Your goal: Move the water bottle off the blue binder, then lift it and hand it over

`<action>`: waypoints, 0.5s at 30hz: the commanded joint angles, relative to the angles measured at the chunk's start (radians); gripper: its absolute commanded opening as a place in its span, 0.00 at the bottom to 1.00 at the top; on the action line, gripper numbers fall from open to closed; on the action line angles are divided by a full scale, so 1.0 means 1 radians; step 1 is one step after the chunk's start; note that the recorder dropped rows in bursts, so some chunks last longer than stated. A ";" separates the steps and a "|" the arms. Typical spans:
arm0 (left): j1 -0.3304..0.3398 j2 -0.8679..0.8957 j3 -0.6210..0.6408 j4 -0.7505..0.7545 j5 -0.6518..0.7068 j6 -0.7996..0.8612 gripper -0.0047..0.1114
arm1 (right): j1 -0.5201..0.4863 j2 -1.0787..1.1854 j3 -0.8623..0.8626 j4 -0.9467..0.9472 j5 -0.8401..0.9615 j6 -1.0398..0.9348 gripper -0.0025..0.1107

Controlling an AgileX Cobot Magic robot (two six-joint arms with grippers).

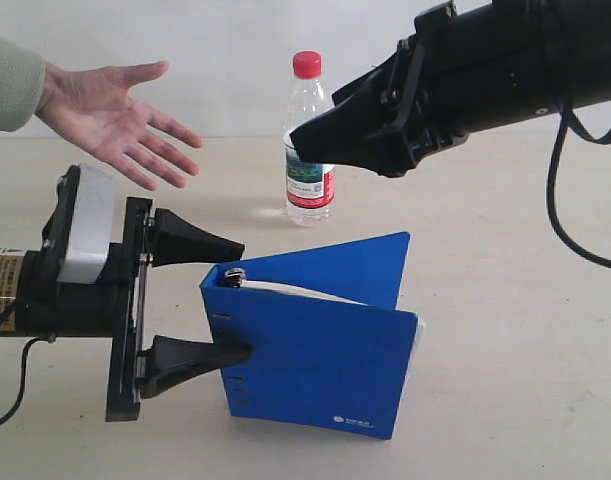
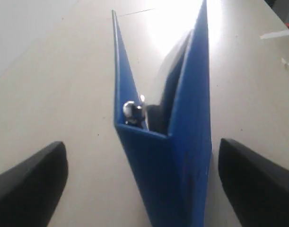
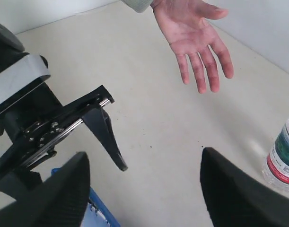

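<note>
On the table (image 1: 505, 300) the blue binder (image 1: 315, 360) stands loose, spine-first, within the open left hand (image 1: 243, 300); right hand (image 3: 143, 161) open, empty.

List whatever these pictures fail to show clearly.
water bottle: upper label hidden behind the right claw, exterior view; mostly cut off by the frame edge, right wrist view.
blue binder: cover logo too small to read, exterior view; lower end cut off by the frame edge, left wrist view.
</note>
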 commanded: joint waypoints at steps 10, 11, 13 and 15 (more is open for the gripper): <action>-0.068 0.187 -0.011 -0.075 -0.133 0.128 0.74 | 0.002 -0.010 -0.002 -0.005 0.007 0.010 0.55; -0.083 0.196 -0.020 -0.091 -0.133 0.131 0.73 | 0.002 -0.010 -0.002 -0.005 0.007 0.010 0.55; -0.109 0.206 -0.039 -0.129 -0.133 0.131 0.71 | 0.002 -0.010 -0.002 -0.005 0.012 0.010 0.55; -0.132 0.208 -0.053 -0.168 -0.133 0.123 0.69 | 0.002 -0.010 -0.002 -0.005 0.010 0.010 0.55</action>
